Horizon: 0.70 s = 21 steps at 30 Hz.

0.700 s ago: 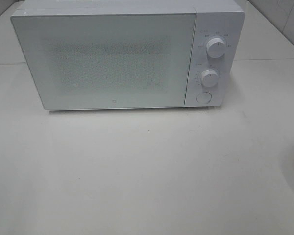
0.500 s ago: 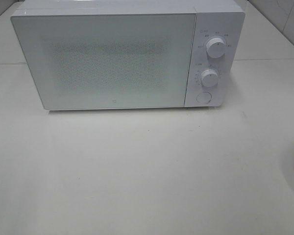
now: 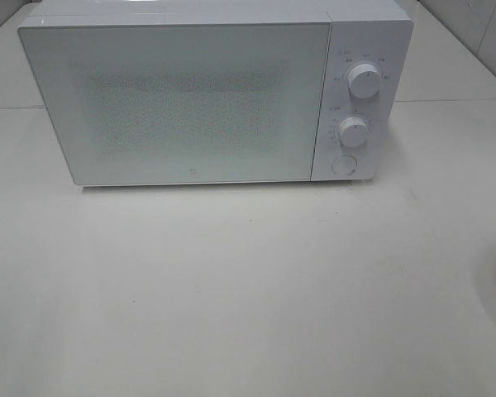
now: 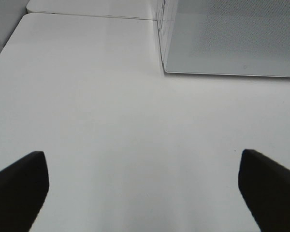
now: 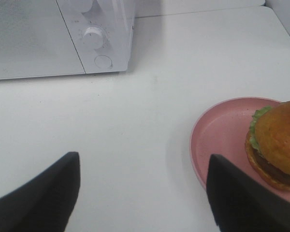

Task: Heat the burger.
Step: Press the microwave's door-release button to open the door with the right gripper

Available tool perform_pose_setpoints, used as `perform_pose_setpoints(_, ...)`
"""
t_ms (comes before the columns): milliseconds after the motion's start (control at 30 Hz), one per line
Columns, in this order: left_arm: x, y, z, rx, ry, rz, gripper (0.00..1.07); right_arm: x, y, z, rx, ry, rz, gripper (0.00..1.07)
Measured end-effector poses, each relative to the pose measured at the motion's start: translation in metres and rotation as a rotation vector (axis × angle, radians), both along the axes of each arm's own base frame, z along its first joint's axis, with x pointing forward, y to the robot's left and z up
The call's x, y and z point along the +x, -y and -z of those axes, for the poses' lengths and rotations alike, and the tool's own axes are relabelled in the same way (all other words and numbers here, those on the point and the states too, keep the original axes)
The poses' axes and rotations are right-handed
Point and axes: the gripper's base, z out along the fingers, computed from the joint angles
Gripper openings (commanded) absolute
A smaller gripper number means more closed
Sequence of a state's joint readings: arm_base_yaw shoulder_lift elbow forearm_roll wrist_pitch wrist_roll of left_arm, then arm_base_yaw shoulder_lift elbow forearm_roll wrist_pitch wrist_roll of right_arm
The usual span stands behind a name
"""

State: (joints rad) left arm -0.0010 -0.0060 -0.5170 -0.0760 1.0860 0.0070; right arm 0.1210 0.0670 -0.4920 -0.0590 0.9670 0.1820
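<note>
The burger, with a glossy golden-brown bun and green lettuce, sits on a round pink plate on the white table, seen only in the right wrist view. My right gripper is open and empty, with the plate by one fingertip. My left gripper is open and empty over bare table near the microwave's left corner. The white microwave stands at the back with its door shut. Neither gripper shows in the exterior high view.
The microwave has two knobs and a round button on its right panel. The white table spreads in front of it. A tiled wall rises at the back right.
</note>
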Motion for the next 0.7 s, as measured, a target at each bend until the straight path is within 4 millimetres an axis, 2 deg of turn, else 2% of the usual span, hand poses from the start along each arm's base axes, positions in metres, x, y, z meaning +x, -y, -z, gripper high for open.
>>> perform_pose_setpoints(333,0.000,0.000,0.000,0.000,0.000,0.000,1.00,0.026,-0.002,0.004,-0.037,-0.158,0.008,0.71)
perform_pose_setpoints(567,0.000,0.000,0.000,0.000,0.000,0.000,1.00,0.054,-0.005,0.012,-0.060,-0.340,0.006,0.71)
perform_pose_setpoints(700,0.000,0.000,0.000,0.000,0.000,0.000,1.00,0.066,-0.007,0.010,-0.063,-0.352,0.004,0.71)
